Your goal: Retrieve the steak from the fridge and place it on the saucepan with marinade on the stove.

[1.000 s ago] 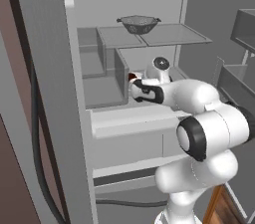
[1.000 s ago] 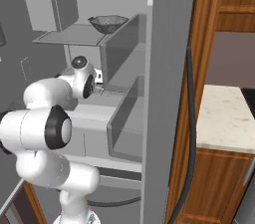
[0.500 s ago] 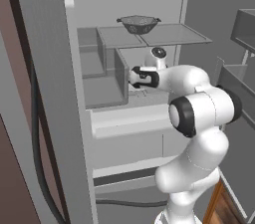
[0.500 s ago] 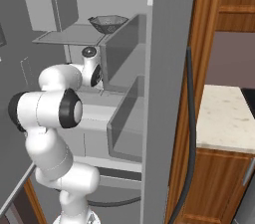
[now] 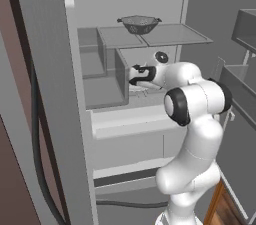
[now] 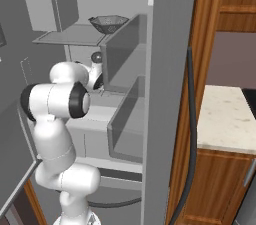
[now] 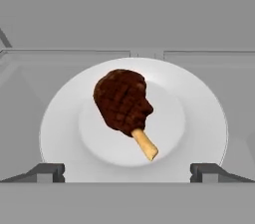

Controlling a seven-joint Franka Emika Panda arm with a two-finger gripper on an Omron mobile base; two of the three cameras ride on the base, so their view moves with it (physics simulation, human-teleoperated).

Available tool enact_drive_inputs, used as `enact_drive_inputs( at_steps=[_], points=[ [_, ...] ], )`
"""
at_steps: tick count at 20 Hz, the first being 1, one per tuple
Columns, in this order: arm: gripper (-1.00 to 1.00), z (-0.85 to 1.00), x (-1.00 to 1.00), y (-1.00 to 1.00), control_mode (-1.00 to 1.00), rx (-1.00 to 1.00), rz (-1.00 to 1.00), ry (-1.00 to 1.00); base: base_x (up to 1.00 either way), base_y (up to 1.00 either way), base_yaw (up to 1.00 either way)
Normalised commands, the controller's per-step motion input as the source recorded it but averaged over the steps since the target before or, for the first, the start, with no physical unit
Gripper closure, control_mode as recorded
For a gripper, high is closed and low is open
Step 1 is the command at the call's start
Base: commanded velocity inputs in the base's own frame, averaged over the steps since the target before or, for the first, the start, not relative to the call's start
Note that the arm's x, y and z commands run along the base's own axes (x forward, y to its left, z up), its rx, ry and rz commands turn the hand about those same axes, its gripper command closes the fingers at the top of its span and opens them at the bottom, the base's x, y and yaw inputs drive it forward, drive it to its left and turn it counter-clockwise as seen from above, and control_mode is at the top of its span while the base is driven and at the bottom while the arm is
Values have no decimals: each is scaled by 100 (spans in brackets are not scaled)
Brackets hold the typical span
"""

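We see the steak point(image 7: 123, 104): dark red-brown lump with a crosshatched surface and a pale bone stub sticking out at its lower end. It lies flat at the centre of a round white plate point(image 7: 199, 118), touching it, well inside the rim. The plate sits on a grey shelf inside the fridge point(image 5: 45, 94). The fridge is open: grey steel, grey shelves and door bins in view.
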Motion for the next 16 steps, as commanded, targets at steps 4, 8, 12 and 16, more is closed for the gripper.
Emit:
enact_drive_inputs(
  at_steps=[4,8,12,16],
  points=[
    [-100,-3,34,0,-100,-1,7,0,0,0,0],
    [-100,0,39,0,-100,-8,3,16,0,0,0],
    [-100,0,33,4,-100,-6,0,16,0,0,0],
    [-100,0,33,18,-100,0,6,0,0,0,0]
  ],
)
